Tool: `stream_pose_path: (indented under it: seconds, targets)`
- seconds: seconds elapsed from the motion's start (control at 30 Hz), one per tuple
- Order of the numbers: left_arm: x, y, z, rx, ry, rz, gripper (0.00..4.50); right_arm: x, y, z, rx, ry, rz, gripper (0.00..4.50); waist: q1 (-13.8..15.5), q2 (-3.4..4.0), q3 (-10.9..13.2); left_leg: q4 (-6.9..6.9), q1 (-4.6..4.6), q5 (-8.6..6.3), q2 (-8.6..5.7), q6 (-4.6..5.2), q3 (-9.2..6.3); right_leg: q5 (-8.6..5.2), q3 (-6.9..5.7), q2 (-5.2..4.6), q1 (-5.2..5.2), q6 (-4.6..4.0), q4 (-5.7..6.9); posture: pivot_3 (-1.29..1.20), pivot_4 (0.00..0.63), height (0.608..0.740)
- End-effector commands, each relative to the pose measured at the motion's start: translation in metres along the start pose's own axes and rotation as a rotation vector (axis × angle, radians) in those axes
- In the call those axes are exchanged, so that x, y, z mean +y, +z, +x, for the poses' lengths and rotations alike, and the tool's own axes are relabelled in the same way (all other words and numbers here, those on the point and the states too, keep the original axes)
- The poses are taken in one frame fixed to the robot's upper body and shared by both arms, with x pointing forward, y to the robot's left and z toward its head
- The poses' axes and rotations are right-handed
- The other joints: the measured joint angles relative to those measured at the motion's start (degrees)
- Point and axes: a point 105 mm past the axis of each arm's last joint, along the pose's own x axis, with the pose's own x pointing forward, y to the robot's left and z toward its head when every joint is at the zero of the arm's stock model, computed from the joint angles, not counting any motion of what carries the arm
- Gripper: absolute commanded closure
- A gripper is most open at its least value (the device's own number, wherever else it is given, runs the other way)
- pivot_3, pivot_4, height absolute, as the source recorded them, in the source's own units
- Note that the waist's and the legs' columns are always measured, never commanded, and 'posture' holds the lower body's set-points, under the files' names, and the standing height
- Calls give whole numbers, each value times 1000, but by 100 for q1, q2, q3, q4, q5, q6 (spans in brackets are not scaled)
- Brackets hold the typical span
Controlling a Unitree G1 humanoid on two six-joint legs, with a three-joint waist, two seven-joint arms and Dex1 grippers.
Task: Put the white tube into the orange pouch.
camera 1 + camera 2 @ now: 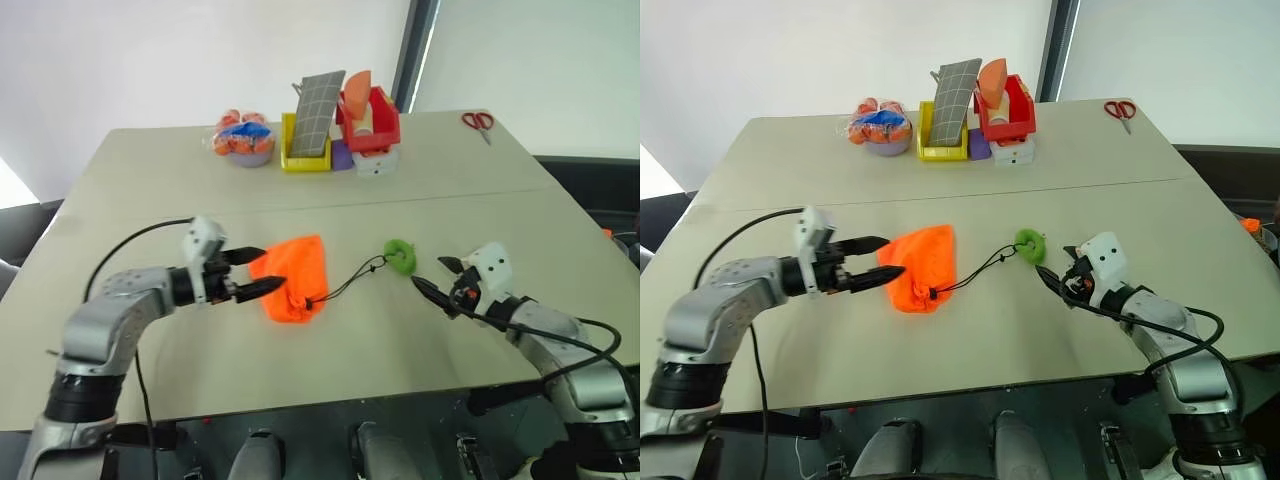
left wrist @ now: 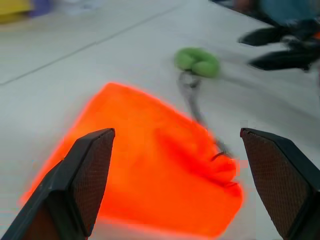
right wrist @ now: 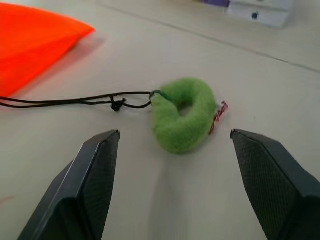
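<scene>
Orange pouch [image 1: 292, 277] lies flat on the table [image 1: 120, 190] well back from its front edge, neck cinched, with a thin black cord [image 1: 350, 278] running toward the right to a fuzzy green ring [image 1: 400, 256]. In the left eye view the left gripper [image 1: 258, 272] hangs at the pouch's left edge with its two black fingers spread apart and nothing between them. The right gripper [image 1: 432, 277] sits just right of the green ring, also spread and empty. I cannot find the white tube on the open table; judging by the closed neck it may already be inside, but the pictures do not settle that.

From the right eye view the layout reads the same. At the far edge stand a clear bag of orange fruits [image 1: 878, 125], a yellow bin [image 1: 944, 140], a red bin [image 1: 1008, 110] and scissors [image 1: 1120, 111], all well apart from the pouch.

Seen by the left wrist view, the pouch fills the space between the open fingers, its fabric creased and bunched at the neck.

Looking through the right wrist view, the green ring lies between the open fingers, apart from both.

My guess is that the pouch is light, soft and floppy; it would sag if lifted by one corner. The bunched neck or the cord looks the surest place to take hold.
</scene>
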Motion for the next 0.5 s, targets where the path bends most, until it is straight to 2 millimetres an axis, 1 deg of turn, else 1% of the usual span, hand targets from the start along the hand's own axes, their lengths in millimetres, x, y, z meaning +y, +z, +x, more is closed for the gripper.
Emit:
stream_pose_path:
  seconds: [0.03,0.1,0.17,0.27,0.33,0.5]
  targets:
    - [27,-12,-33,-3,217,50,225,-2,13,-13,-85,26,-37,856,1,3,-2,0,0,0,0,0,0,0,0,-1,0,0,-2,0,150,740]
    - [34,-28,-46,8,295,34,225,1,6,-17,-80,63,-16,856,12,1,-2,-2,0,0,0,-1,5,0,1,-5,2,-1,-5,0,150,740]
    - [37,-41,-54,22,349,31,225,2,3,-20,-81,93,20,856,30,-7,0,-1,-2,-1,0,-1,5,0,1,-6,2,-2,-7,0,150,740]
    - [37,-56,-61,30,412,19,225,1,-2,-20,-81,111,59,856,46,-11,-1,5,-2,-1,-1,-2,5,1,1,-10,4,-4,-8,0,150,740]
    - [33,-58,-60,22,419,20,225,0,-2,-18,-86,119,63,856,44,-13,-2,8,-2,-1,-1,-3,5,1,1,-12,5,-5,-9,0,150,740]
    - [34,-66,-57,22,436,26,225,-1,-3,-10,-102,123,79,856,33,-13,-3,10,-2,-1,-1,-3,6,4,0,-11,2,-9,-9,0,150,740]
